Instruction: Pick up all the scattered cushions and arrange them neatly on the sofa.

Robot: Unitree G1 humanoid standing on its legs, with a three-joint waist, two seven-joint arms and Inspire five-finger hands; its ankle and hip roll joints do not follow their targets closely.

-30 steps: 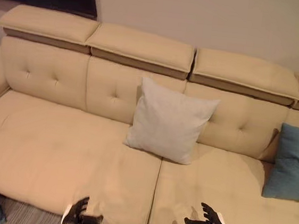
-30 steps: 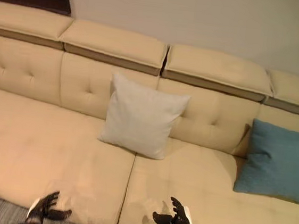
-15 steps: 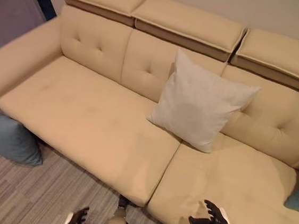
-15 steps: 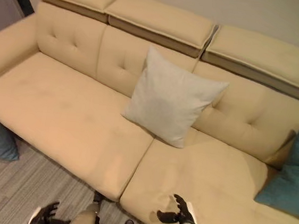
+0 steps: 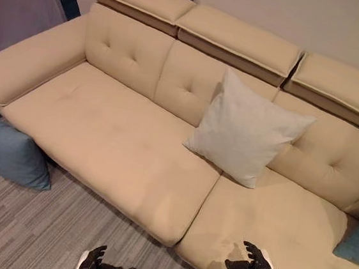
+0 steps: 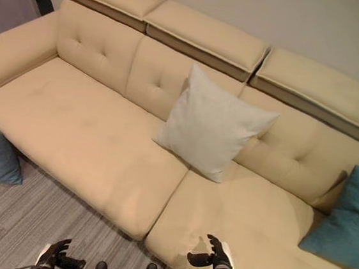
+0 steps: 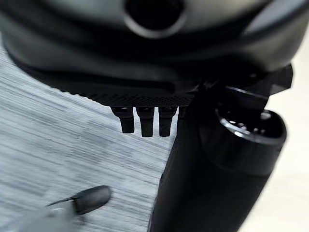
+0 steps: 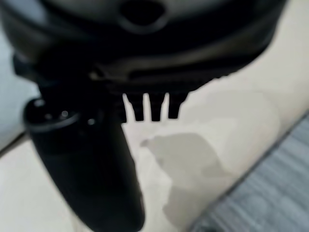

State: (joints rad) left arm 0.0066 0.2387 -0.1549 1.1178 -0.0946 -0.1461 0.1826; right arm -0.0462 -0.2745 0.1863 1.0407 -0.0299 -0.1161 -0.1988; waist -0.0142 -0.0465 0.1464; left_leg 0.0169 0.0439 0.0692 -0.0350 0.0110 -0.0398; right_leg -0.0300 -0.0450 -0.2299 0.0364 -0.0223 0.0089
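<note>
Dark right robot hand hangs open over the sofa seat's front edge; left robot hand, open too, hovers above the carpet. Pale grey cushion leans on the backrest, corner up. One blue cushion lies on the floor, another at the sofa's right end.

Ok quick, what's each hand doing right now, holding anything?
Left hand: open, holding nothing, over the floor.
Right hand: open, holding nothing, over the sofa seat.
</note>
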